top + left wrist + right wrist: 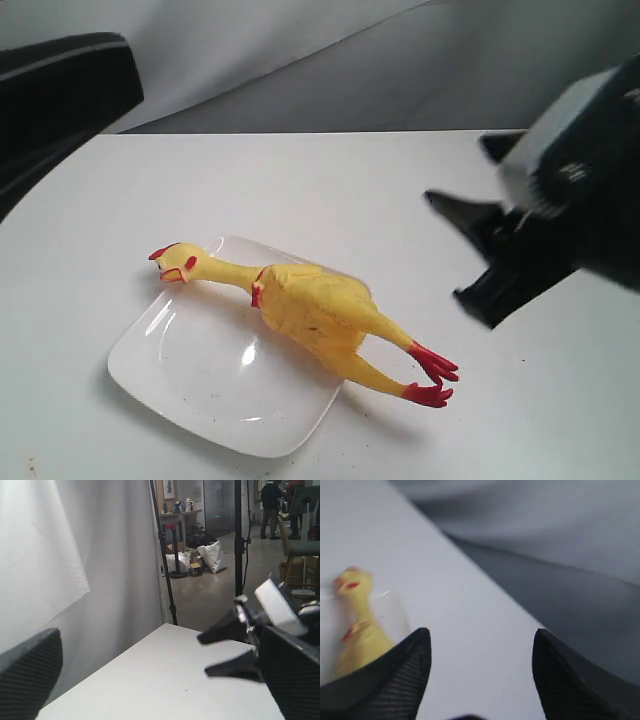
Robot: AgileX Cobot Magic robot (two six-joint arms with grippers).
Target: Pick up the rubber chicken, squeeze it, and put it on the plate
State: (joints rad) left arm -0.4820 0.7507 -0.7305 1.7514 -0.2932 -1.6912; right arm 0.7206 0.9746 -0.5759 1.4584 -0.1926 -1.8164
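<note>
1. Plate [190, 385]: white, square with rounded corners, flat on the bench [330, 180] at about 7 o'clock in the exterior view. Its well is bare toward the near corner.
2. Rubber chicken [315, 305]: lies on its side across the far half of the plate. The head points to 10 o'clock and the red feet to 4 o'clock. The head is beyond the rim; neck and most of the body are over the plate. The legs pass over the rim, and the feet are beyond it, above the bare bench. Nothing grips it.
3. Right claw [445, 245]: at 1 o'clock from the chicken's feet, clear of them and raised off the bench. It is released. Its two dark fingers [405, 675] stand wide apart in the right wrist view, with only bench surface between them. That view is blurred and shows the chicken's head and neck beyond one finger.
4. Left claw [160, 630]: released, fingers spread wide, with nothing between them but bench and backdrop. It is well apart from the plate and the chicken, neither of which shows in the left wrist view.
5. Left arm [60, 95]: a dark mass at 10 o'clock in the exterior view, above the bench's far corner.
6. Backdrop [350, 70]: grey cloth behind the bench's far edge.
</note>
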